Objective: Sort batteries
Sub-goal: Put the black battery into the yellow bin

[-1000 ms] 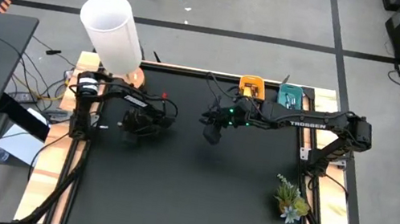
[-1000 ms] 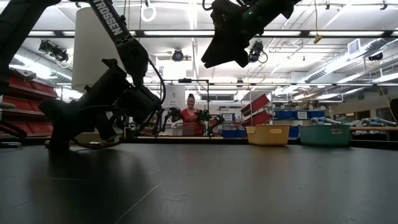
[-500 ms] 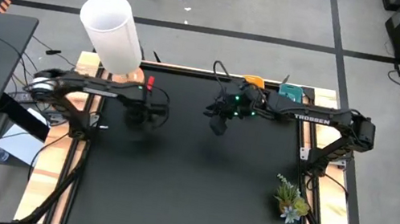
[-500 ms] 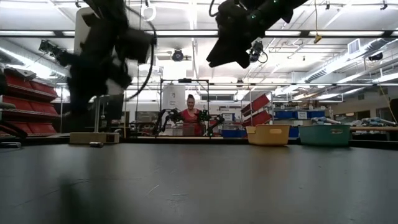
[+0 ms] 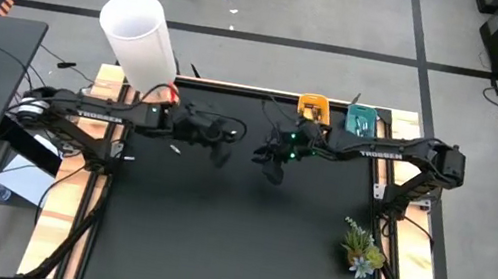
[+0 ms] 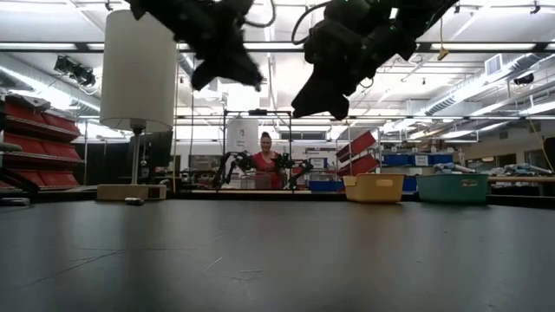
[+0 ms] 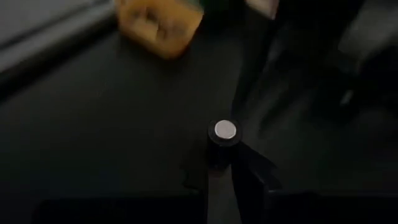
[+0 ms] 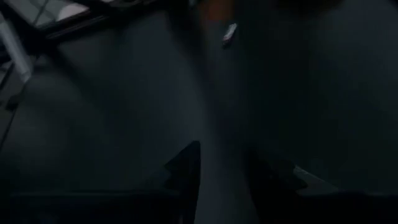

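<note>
1. Table (image 5: 231, 248): the black work surface is bare over most of its area. A tall white cylinder (image 5: 140, 35) stands at the far left corner and a small plant (image 5: 361, 247) at the near right edge.
2. My left gripper (image 5: 222, 148): a second ago it was low on the table close to the white cylinder. It is now raised well clear of the surface and has swung out towards the middle, just beside my right gripper.
3. My right gripper (image 5: 272, 171): it hangs above mid-table, much where it was, with only a slight shift. Its fingers (image 8: 186, 165) stand apart with nothing between them.
4. Trays: the yellow tray (image 5: 313, 107) and the teal tray (image 5: 362, 121) sit side by side at the far edge, beyond the right gripper. Their contents are too small to read.
5. Battery (image 7: 224, 133): a dark cylinder with a silver end cap is clamped upright between my left fingers, off the table. The yellow tray shows ahead of it in the left wrist view.
6. Loose item: a small pale piece (image 8: 229, 32) lies on the table, blurred; possibly another battery, I cannot confirm.
7. Assessment: the pick appears complete and the carry is under way. The next step is to hand this battery to my right gripper, to be placed in the correct tray. Which tray I cannot judge. The two grippers are close, so collision is the risk.
</note>
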Controlling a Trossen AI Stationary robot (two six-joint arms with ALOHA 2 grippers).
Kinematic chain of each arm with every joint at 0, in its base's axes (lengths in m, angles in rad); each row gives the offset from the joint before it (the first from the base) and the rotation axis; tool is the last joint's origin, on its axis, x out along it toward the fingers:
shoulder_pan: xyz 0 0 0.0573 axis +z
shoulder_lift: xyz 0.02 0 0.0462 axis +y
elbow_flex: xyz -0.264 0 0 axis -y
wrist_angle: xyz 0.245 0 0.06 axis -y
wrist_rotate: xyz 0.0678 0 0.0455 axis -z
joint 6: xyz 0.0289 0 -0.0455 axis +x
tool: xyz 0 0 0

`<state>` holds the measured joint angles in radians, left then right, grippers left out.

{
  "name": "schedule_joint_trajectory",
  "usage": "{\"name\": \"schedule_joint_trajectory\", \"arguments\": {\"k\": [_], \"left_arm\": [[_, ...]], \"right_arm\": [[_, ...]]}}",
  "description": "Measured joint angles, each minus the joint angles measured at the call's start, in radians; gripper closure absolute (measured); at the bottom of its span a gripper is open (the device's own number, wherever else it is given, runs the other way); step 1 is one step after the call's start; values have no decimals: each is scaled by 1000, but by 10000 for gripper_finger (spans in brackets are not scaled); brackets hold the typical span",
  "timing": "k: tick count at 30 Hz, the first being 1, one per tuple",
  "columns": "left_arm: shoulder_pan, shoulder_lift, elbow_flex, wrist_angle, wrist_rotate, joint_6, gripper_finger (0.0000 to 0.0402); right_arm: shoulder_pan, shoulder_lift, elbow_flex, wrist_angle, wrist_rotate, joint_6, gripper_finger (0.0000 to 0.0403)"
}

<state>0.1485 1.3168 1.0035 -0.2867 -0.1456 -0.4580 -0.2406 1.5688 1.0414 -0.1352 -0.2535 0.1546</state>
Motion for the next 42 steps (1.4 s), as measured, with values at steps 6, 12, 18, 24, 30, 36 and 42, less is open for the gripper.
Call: {"name": "schedule_joint_trajectory", "arguments": {"k": [6,12,18,24,30,36,42], "left_arm": [[-14,72,0,282,-27,-8,347],[-19,111,0,412,-45,-39,347],[-27,112,0,454,-110,-43,347],[-27,112,0,509,-119,-42,347],[-27,112,0,511,-129,-43,347],[-27,114,0,536,-134,-43,347],[-27,116,0,527,-135,-44,347]], "right_arm": [[11,-1,20,5,10,1,239],[19,-68,48,-15,159,-25,213],[19,-133,48,-22,179,-72,214],[15,-131,48,-6,186,-81,214],[15,-131,48,61,208,-106,215],[15,-97,48,109,209,-113,218],[18,-85,48,146,228,-134,272]]}}
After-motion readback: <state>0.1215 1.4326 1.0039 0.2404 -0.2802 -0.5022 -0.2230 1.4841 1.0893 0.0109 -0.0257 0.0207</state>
